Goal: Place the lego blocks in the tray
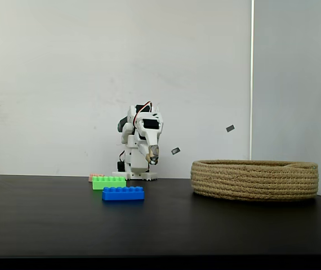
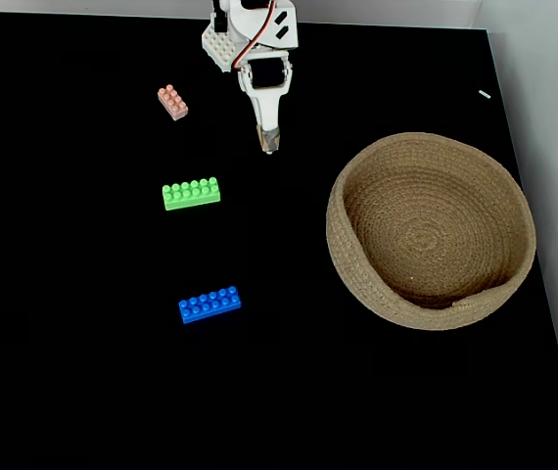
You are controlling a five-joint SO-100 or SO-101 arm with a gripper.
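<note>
Both fixed views showed a black table (image 2: 83, 392) with a white arm (image 2: 250, 29) folded at its far edge. Seen from above, the hand (image 2: 269, 145) pointed down the picture, away from the base, its fingers drawn together to a narrow tip with nothing between them. It hung clear of every brick and clear of the tray.

The tray (image 2: 357, 284), a round basket of coiled tan rope, sat on the right side of the table in the top-down view, and its inside held no brick. In the low side view the tray (image 1: 254, 181) stood to the right of the arm (image 1: 141, 146), and the hand (image 1: 153, 157) hung above the table surface.

Three lego blocks lay left of the hand in the top-down view, all well apart from the tray. The pink-orange brick (image 2: 172, 102) lay nearest the arm's base, the green brick (image 2: 191, 193) below it in the picture, and the blue brick (image 2: 209, 305) lower still. From the side, the blue brick (image 1: 123, 193) sat in front of the green brick (image 1: 108, 182), with the pink-orange brick (image 1: 93, 176) mostly hidden behind.
</note>
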